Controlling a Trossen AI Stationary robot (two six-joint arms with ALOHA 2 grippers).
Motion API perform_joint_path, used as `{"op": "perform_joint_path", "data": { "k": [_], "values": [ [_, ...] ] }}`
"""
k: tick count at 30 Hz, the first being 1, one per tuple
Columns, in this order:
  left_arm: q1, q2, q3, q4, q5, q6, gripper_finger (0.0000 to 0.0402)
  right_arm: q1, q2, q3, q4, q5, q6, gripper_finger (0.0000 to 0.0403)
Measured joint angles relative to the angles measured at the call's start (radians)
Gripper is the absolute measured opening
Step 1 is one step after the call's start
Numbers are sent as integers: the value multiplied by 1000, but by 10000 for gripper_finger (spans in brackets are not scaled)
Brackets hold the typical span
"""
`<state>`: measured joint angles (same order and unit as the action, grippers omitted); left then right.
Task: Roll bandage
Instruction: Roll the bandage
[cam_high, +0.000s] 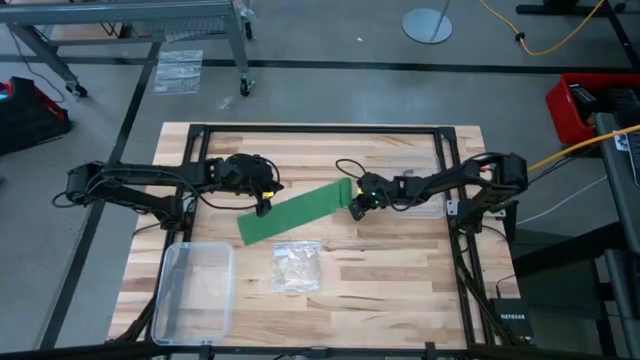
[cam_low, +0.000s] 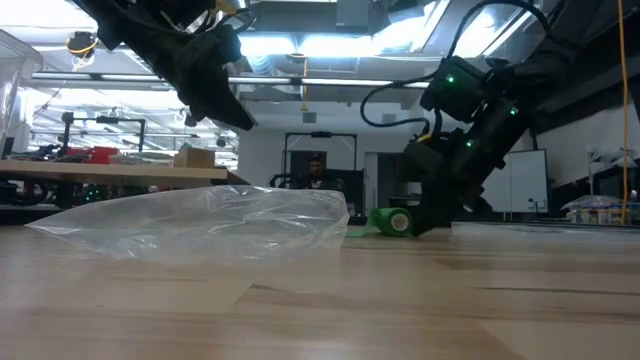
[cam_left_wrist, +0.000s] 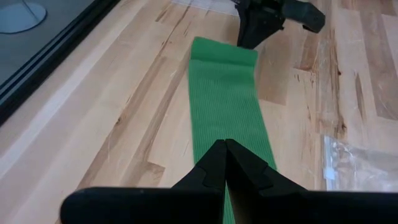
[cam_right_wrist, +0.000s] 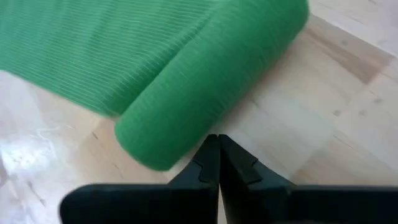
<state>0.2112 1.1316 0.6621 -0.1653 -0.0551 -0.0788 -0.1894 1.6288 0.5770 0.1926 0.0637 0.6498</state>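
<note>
The bright green bandage (cam_high: 295, 210) lies flat on the wooden table, running from the middle toward the right. Its right end is wound into a small roll (cam_right_wrist: 205, 93), which also shows in the low view (cam_low: 392, 222). My right gripper (cam_right_wrist: 217, 138) is shut, low at the roll's outer side, also seen in the high view (cam_high: 356, 208). My left gripper (cam_left_wrist: 224, 144) is shut and empty. It hovers above the flat strip's left part (cam_high: 265, 208), well clear of the table in the low view (cam_low: 243, 120). My right gripper's shut fingertips stand against the roll's curved outer side (cam_right_wrist: 186, 146), on the side away from the flat strip. The fingers slant down from the table's right. The roll lies on the table with the flat strip trailing from it toward the left.
A crinkly clear plastic bag (cam_high: 297, 266) lies just in front of the strip and fills the low view's left (cam_low: 200, 225). A clear plastic box (cam_high: 195, 290) stands at the near left. A person (cam_low: 316, 170) is in the room behind the table.
</note>
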Motion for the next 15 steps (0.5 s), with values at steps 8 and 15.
{"op": "perform_joint_path", "data": {
  "k": [8,15],
  "values": [
    [0,0,0,-4,0,0,1,0,3,0,107,-6,0,1],
    [0,0,0,-3,0,0,1,0,3,0,182,-32,1,1]
  ]
}}
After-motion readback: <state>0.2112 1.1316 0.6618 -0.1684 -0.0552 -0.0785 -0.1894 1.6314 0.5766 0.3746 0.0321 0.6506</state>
